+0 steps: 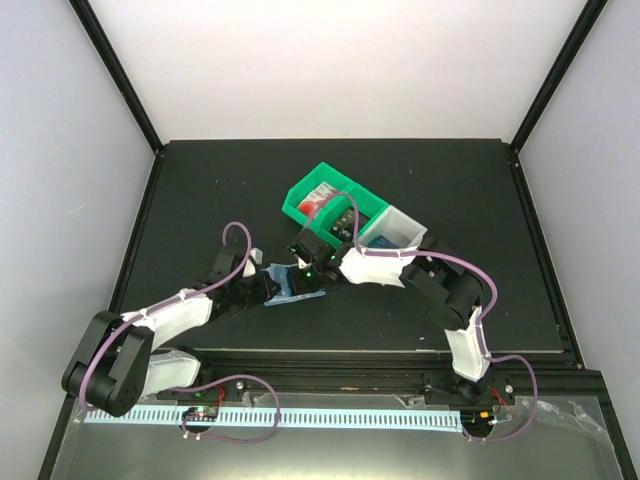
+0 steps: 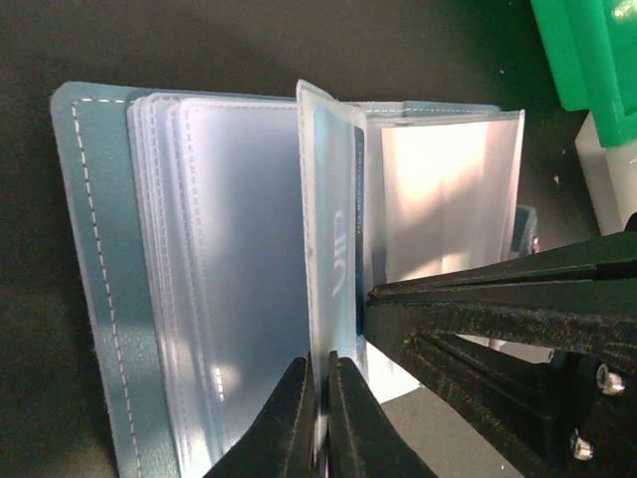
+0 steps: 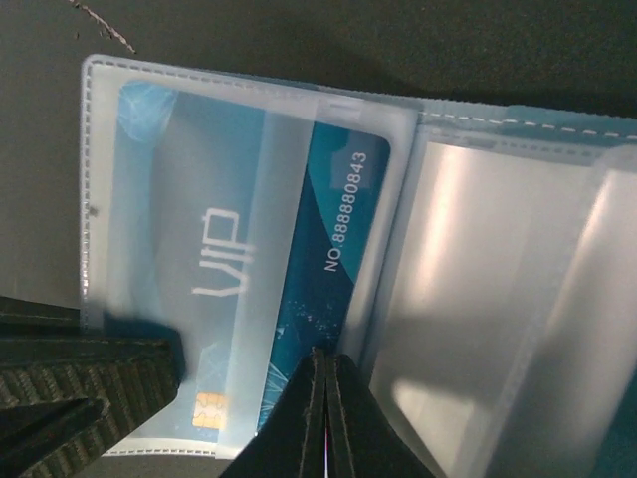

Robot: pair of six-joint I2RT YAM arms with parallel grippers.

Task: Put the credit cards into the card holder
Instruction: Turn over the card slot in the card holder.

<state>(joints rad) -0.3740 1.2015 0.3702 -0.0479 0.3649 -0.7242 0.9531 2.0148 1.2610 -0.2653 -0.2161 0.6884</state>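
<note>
The holder [image 1: 297, 284] lies open on the table [image 1: 200, 190] at centre frame in the top view, mostly covered by both grippers. The left gripper [image 2: 320, 413] comes in from the bottom edge of its wrist view. Its fingers are pressed together on the lower edge of one clear sleeve, which stands up from the stack. The right gripper [image 3: 323, 398] is also closed, pressing against the right strip of a blue card [image 3: 328, 259] marked VIP. The card sits in that sleeve, but it is hard to tell whether its right strip, with the number, is under plastic. Both contact points are hidden by the fingers. Above and to the right, the green bin [image 1: 298, 203] holds red and dark items too small to identify. The white bin [image 1: 410, 226] is just beside it.
</note>
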